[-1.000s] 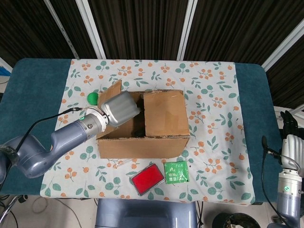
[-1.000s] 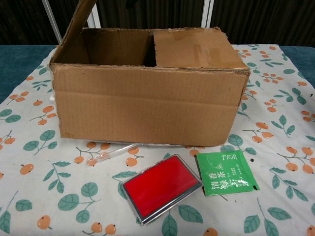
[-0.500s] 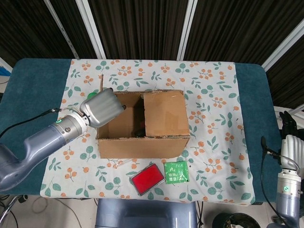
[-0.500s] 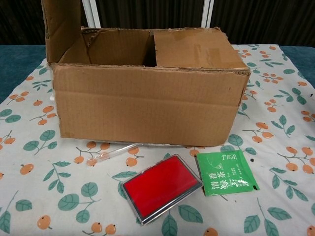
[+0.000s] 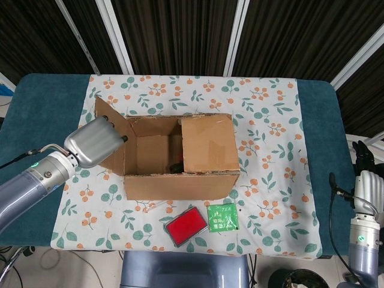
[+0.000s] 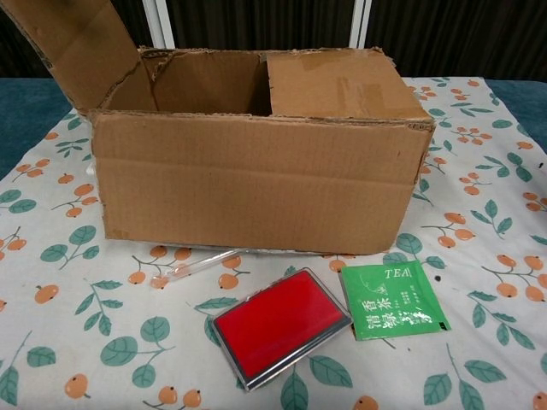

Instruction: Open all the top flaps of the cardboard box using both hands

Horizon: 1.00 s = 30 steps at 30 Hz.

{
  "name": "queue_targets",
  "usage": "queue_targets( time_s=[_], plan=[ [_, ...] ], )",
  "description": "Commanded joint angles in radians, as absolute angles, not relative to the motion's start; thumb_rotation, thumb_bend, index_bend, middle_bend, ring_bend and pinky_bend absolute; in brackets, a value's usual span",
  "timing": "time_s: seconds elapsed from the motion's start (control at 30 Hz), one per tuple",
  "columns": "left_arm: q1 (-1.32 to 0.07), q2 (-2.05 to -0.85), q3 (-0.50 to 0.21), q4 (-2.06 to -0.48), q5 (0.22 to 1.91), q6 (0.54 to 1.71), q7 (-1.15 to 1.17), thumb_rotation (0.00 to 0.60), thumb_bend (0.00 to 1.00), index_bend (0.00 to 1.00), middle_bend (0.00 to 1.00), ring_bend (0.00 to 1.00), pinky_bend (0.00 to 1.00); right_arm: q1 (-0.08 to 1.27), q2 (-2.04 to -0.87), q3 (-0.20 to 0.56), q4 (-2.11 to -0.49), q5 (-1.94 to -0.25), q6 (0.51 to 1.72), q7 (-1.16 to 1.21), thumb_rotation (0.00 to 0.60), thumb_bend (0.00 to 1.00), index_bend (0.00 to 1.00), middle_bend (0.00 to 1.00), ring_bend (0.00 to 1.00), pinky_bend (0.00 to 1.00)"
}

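A: Where's the cardboard box (image 5: pixel 180 157)?
B: Mid-tablecloth (image 5: pixel 270 108), with bare cloth all round. Its left flap (image 5: pixel 111 129) leans outward; the right flap (image 5: pixel 208 143) lies flat over the opening.

A: And the hands?
B: The left hand (image 5: pixel 96 141) touches the left flap's inner face, holding nothing. The right hand (image 5: pixel 363 162) hangs off the table's right edge; its fingers are unclear.

A: Near edge?
B: A red case (image 6: pixel 280 324) and a tea sachet (image 6: pixel 393 301).

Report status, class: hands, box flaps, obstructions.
Left hand against opened left flap; right hand idle at table edge. Cardboard box: right flap still closed. Nothing blocking it.
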State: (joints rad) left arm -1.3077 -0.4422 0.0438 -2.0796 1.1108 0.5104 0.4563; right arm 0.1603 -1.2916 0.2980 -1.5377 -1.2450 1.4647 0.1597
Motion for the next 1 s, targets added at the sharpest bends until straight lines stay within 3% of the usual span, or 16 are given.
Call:
queue_targets(
  time_s=[0.03,0.6,0.67,0.8,0.9,1.0],
  plan=[
    [-1.256,-0.43,0.042,-2.091,1.137,0.532,0.432,0.6,1.0,0.41,0.67,0.48,0.47,0.16,-1.292,0.297,-1.538,-1.245,1.464,0.16,0.6,0.45,0.02,0.0,0.0,0.23],
    [-0.993,-0.411,0.048,-2.08,1.257,0.643,0.348,0.6,0.98,0.38,0.63,0.46,0.46,0.161,-1.297,0.285,-1.54,-1.243,1.45,0.15,0.6,0.45,0.02,0.0,0.0,0.23],
    [-0.947,-0.433,0.045,-2.073,1.261,0.702,0.325,0.6,0.86,0.33,0.57,0.41,0.42,0.162,-1.298,0.283,-1.539,-1.246,1.449,0.145,0.6,0.45,0.02,0.0,0.0,0.23],
    [-0.829,-0.511,0.039,-2.062,1.257,0.888,0.27,0.6,0.5,0.18,0.33,0.23,0.26,0.163,-1.297,0.28,-1.538,-1.252,1.451,0.136,0.6,0.45,0.02,0.0,0.0,0.23],
    [-0.718,-0.604,0.033,-2.055,1.248,1.072,0.233,0.6,0.33,0.05,0.14,0.06,0.11,0.164,-1.294,0.281,-1.537,-1.26,1.458,0.126,0.6,0.45,0.02,0.0,0.0,0.23],
    [-0.633,-0.687,0.031,-2.042,1.24,1.207,0.209,0.6,0.24,0.0,0.02,0.0,0.02,0.164,-1.289,0.283,-1.537,-1.267,1.468,0.116,0.6,0.45,0.02,0.0,0.0,0.24]
  ],
)
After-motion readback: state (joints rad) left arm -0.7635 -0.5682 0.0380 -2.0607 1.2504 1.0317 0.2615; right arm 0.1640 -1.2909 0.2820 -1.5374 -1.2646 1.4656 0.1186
